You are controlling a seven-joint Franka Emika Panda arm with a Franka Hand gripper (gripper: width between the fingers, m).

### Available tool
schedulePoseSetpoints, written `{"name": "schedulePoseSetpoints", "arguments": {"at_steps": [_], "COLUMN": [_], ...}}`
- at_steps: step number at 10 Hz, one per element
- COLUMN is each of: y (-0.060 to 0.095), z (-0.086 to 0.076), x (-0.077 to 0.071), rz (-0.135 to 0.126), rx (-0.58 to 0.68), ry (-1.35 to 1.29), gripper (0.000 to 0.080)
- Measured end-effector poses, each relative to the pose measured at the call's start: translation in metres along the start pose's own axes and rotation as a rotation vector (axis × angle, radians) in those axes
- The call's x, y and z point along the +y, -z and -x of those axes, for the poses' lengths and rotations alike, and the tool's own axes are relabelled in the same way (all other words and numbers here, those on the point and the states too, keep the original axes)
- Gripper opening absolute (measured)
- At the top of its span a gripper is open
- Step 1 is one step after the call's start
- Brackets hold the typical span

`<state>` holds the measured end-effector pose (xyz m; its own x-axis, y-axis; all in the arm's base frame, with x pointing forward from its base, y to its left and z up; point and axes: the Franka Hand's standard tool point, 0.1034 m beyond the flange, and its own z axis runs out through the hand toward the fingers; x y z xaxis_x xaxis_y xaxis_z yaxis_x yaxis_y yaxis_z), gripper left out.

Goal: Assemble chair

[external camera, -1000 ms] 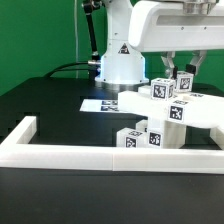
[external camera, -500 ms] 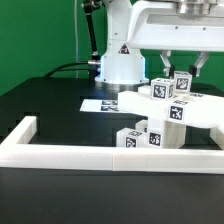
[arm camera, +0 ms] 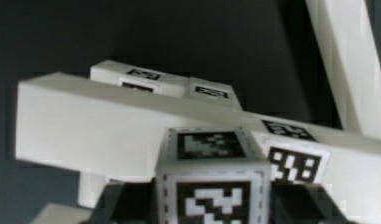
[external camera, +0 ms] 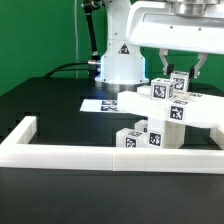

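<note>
The chair stands partly built at the exterior view's right: a broad white slab [external camera: 198, 110] with tagged blocks on it, and more tagged pieces [external camera: 140, 136] below in front. My gripper [external camera: 180, 78] hangs straight above it, shut on a small upright tagged block [external camera: 180, 86] that rests on the slab. One finger [external camera: 163, 68] shows on each side of the block. In the wrist view the same block [arm camera: 210, 146] fills the space between my dark fingers [arm camera: 130, 205], gripper [arm camera: 213, 205] tight around it, with the slab [arm camera: 98, 110] behind.
A long white border frame [external camera: 60, 152] runs along the front and left of the black table. The marker board [external camera: 100, 103] lies flat near the arm's base [external camera: 120, 65]. A white bar [arm camera: 356, 60] crosses the wrist view beyond the slab.
The hand has turned in place, and the held block's tag has drifted a little toward the exterior view's left. The grip stays shut.
</note>
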<state>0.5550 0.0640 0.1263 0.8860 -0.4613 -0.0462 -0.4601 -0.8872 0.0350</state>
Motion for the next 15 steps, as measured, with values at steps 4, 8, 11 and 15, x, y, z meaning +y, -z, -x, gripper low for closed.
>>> {"name": "schedulePoseSetpoints", "arguments": {"at_steps": [4,8,11,15], "y": [0.0,-0.0008,-0.001,-0.0031], "z": [-0.0021,-0.0015,-0.0014,0.003], "x": [-0.002,-0.0029,-0.0027,-0.006], "rz": [-0.013,-0.02,-0.018,-0.014], "rx": [0.018,0.012,0.013,0.014], "ry": [-0.292,-0.397,-0.303,0.143], "gripper": [0.0288,0.0481,0.0641,0.0649]}}
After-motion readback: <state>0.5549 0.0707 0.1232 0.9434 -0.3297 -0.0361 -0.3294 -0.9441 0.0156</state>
